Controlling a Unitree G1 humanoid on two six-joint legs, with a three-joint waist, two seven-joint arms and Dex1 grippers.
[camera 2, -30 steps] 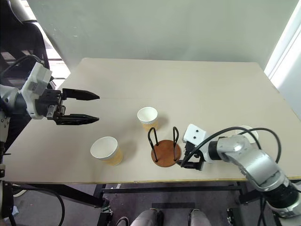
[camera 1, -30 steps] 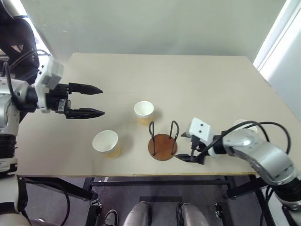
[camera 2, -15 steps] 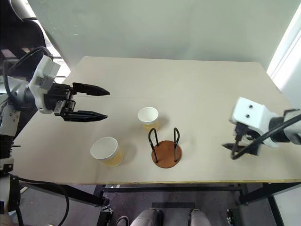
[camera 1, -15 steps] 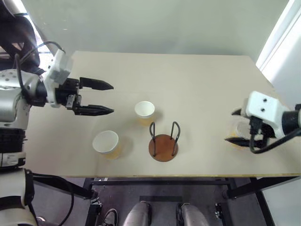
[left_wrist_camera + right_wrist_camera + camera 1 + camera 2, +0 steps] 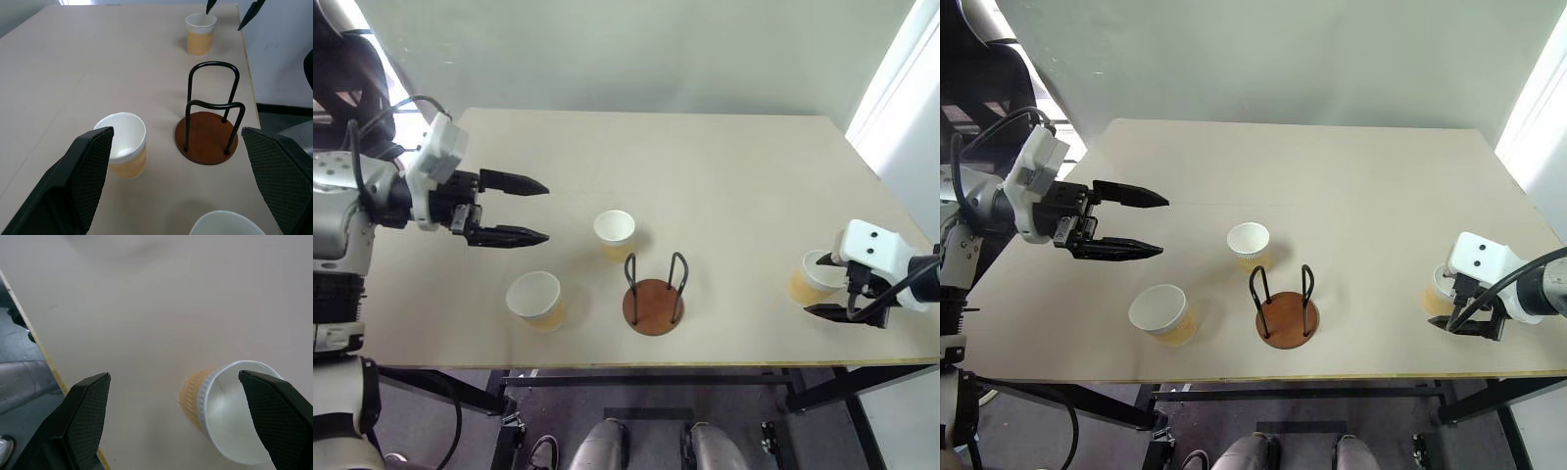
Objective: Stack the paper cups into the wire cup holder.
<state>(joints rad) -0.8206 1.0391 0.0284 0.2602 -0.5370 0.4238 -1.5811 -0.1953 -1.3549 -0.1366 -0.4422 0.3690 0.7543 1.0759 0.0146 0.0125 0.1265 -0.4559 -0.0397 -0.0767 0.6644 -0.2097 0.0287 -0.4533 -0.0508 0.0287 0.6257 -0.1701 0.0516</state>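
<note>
Three paper cups stood upright on a beige desk (image 5: 705,166), none of them in the wire holder (image 5: 653,299), which sat empty near the middle of the front edge. One cup (image 5: 614,233) stood just behind the holder and a little to its left; a second cup (image 5: 534,299) stood near the front edge, further left. The third cup (image 5: 810,277) stood close to the right edge, well apart from the rest. The right pincer (image 5: 830,286) hung at that third cup with its black fingers spread wide, one on either side of it; whether either finger touched the cup was hard to judge from the head views, though the wrist view showed a clear gap only between the cup and the left finger. The left pincer (image 5: 530,210) hovered above the desk's left side, released and holding nothing, its two fingers pointing toward the middle of the desk.
</note>
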